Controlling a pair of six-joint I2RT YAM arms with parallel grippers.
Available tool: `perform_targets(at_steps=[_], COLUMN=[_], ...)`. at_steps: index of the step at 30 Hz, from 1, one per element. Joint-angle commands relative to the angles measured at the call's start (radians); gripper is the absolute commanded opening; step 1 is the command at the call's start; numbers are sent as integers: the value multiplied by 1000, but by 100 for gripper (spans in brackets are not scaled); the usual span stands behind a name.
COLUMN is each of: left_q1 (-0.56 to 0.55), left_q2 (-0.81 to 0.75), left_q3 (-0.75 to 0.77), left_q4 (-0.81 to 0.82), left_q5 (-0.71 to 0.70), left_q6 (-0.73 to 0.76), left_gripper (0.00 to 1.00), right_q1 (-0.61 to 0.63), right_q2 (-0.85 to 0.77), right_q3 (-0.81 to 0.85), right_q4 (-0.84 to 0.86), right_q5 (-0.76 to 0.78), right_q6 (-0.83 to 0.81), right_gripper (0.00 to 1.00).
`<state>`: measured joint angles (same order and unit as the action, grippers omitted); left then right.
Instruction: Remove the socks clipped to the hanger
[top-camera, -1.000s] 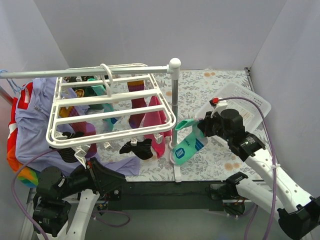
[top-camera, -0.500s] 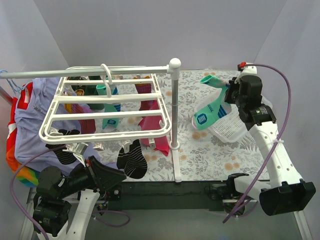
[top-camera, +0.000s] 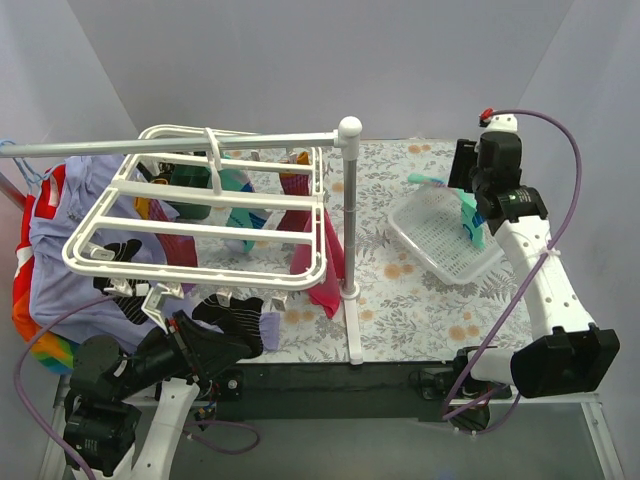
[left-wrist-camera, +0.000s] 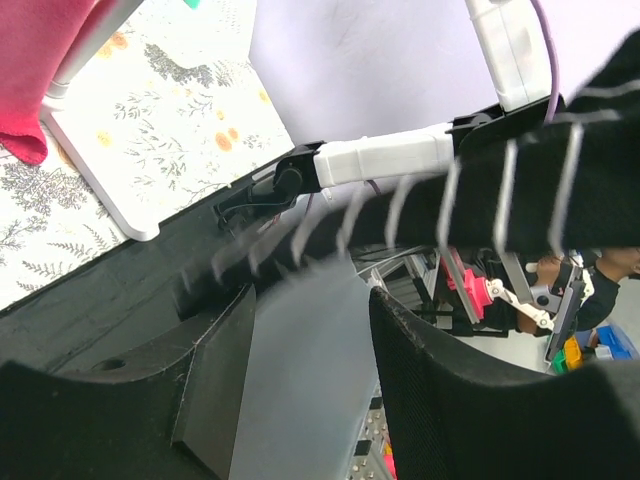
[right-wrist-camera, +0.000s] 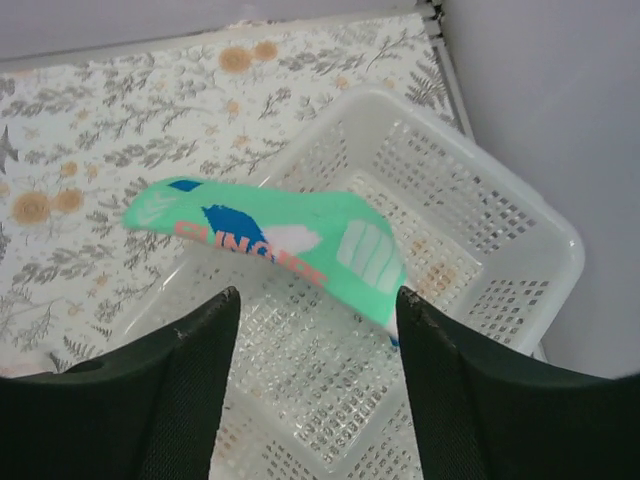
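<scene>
The white hanger (top-camera: 200, 228) hangs tilted from the grey rail, with several socks clipped under it. Among them are a magenta sock (top-camera: 326, 272), a teal one (top-camera: 240, 203) and a black striped sock (top-camera: 238, 318). My left gripper (top-camera: 232, 346) is open just below the black striped sock. In the left wrist view that sock (left-wrist-camera: 560, 190) is a blur above the open, empty left gripper (left-wrist-camera: 305, 300). My right gripper (right-wrist-camera: 315, 300) is open over the white basket (right-wrist-camera: 540, 235). A teal-green sock (right-wrist-camera: 280, 235) is falling free over the basket, beyond the fingertips (top-camera: 472, 222).
The grey rail (top-camera: 110, 146) rests on a white-capped pole (top-camera: 350, 215) with a flat white foot (left-wrist-camera: 100, 190). A lavender shirt (top-camera: 60, 240) and a rainbow-striped garment (top-camera: 35, 335) hang at the far left. The basket (top-camera: 430, 240) sits at the right on the floral cloth.
My right gripper has opened and let go of the teal-green sock, which is now falling towards the basket. The hanger has swung and tilted, and the black striped sock has shifted left towards my left gripper.
</scene>
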<state>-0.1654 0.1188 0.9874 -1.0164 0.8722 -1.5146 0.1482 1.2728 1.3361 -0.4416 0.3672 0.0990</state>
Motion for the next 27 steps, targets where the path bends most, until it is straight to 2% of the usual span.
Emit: perform_targets(at_steps=[1, 5, 9, 10, 14, 16, 19, 23, 27], left_q1=[7, 7, 6, 6, 7, 6, 7, 7, 7], left_q2=[9, 7, 10, 9, 7, 5, 7, 10, 16], left_q3=[-1, -7, -10, -10, -15, -19, -23, -21, -9], left_q4=[-1, 6, 6, 6, 12, 15, 16, 18, 32], left_q5=[-10, -6, -6, -6, -1, 4, 8, 4, 1], left_q6=[8, 8, 13, 14, 8, 4, 5, 1, -12], left_gripper=[47, 47, 47, 47, 48, 48, 48, 48, 48], right_q1=[4, 77, 263, 322, 433, 490, 586, 737, 925], right_q2=[-38, -119, -222, -280, -436, -530, -634, -659, -580], right_q3=[-75, -176, -299, -326, -439, -524, -618, -699, -687], right_q4=[-29, -25, -48, -48, -31, 68, 265, 431, 587], right_q5=[-169, -313, -326, -356, -515, -682, -792, -752, -657], right_q6=[28, 45, 62, 83, 143, 171, 273, 329, 285], right_gripper=[74, 76, 77, 77, 76, 76, 76, 76, 78])
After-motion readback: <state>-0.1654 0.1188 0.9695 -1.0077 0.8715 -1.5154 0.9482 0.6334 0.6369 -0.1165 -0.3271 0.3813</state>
